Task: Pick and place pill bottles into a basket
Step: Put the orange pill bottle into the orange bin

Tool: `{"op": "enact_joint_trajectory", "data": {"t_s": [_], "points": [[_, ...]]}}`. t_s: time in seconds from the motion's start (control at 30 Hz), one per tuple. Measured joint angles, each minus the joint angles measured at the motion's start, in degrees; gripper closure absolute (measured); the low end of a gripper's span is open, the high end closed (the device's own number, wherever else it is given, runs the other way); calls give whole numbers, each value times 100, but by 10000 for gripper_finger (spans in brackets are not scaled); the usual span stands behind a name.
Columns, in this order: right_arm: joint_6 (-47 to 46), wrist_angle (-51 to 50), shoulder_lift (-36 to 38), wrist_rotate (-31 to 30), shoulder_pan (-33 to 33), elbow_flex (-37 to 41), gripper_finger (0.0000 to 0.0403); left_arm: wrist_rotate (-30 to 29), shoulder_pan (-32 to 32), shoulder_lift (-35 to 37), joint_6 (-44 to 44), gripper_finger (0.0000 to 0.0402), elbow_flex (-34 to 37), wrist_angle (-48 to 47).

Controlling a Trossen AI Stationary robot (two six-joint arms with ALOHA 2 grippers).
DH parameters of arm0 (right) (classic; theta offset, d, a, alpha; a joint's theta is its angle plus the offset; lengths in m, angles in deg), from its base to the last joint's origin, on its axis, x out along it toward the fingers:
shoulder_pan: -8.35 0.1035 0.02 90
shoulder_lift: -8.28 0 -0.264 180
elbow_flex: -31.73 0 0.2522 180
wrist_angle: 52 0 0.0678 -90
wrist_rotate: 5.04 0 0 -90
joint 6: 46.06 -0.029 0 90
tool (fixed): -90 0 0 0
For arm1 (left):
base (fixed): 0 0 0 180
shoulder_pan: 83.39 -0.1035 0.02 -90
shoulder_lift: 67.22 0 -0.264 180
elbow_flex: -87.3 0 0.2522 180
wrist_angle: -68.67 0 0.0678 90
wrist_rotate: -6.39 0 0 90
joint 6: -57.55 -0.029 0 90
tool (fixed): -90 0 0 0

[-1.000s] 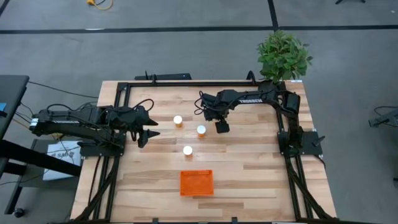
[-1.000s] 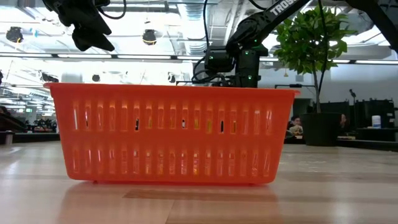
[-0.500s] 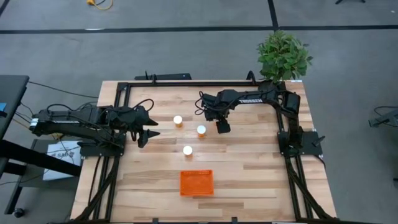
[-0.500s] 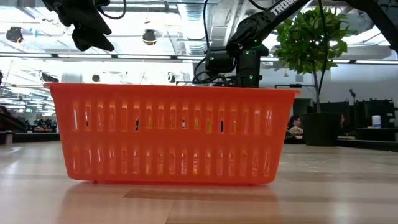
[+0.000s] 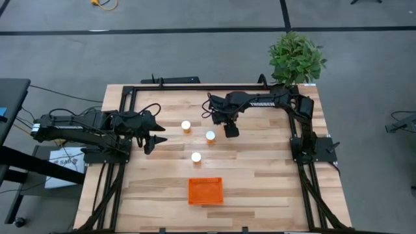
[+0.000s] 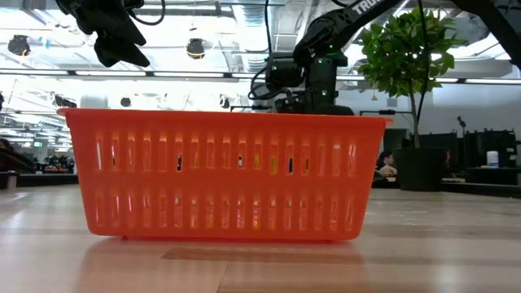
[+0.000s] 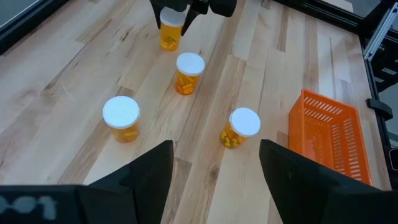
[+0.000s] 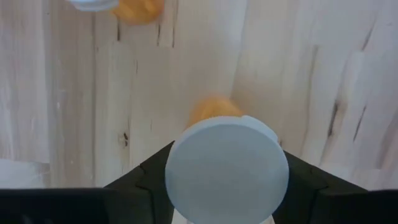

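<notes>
Three orange pill bottles with white caps stand upright on their bases on the wooden table; they also show in the left wrist view. My right gripper is shut on a fourth bottle, just right of the middle one. My left gripper is open and empty, above the table left of the bottles. The orange basket stands near the table's front edge and fills the low view. My right gripper pinches the bottle's white cap between its two fingers, which come from above and point down. The orange body hangs upright below the fingers. Whether its base is clear of the table I cannot tell.
A green plant stands past the table's far right corner. A black frame runs round the table's edges. Bare wood lies between the bottles and the basket.
My right gripper has gone up a little with the bottle, and slightly toward the far edge. My left gripper has kept still.
</notes>
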Motion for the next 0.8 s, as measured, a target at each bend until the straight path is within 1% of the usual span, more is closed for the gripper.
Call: {"op": "enact_joint_trajectory", "data": {"t_s": [0.17,0.23,0.4,0.53,0.6,0.7,0.8], "points": [[-2,-251,0,3,10,-231,187,0,0,-1,0,173,0,1],[-11,-329,0,7,18,-323,188,0,0,0,0,173,0,1],[-51,-557,2,11,83,-474,218,0,2,0,8,173,0,1],[-123,-707,4,19,202,-542,219,2,1,0,22,173,0,1],[-174,-794,4,19,273,-590,212,2,2,-2,22,173,0,-2],[-323,-926,4,19,382,-653,189,52,0,0,20,173,0,-2],[-412,-991,4,17,512,-691,187,52,1,0,-45,173,0,-10]]}}
